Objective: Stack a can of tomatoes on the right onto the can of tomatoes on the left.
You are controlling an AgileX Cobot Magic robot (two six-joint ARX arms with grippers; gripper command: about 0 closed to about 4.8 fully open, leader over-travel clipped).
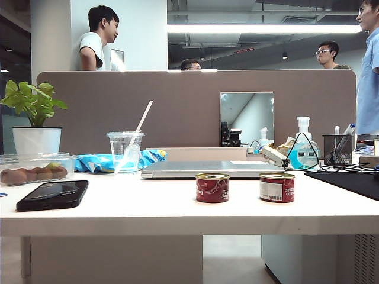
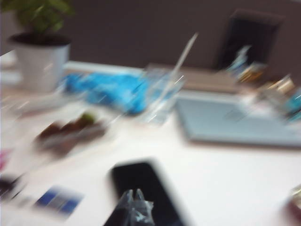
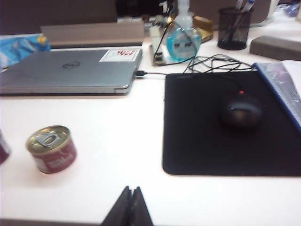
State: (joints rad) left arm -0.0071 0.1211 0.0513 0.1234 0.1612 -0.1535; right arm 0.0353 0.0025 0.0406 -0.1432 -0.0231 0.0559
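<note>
tomato can (image 3: pixel 51 148) apart from right claw (image 3: pixel 131 207)

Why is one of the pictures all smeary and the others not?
The left wrist view is motion-blurred: the phone, cup and plant pot all smear, and the left gripper is fuzzy. The right wrist view is sharp: the tomato can and shut right gripper look crisp. The exterior view is clear, with a bright ceiling light glaring.

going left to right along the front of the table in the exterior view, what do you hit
black phone → left tomato can → right tomato can → black mouse pad at the right edge. Neither tool shows in this view; both are held back, near the table's front edge.
</note>
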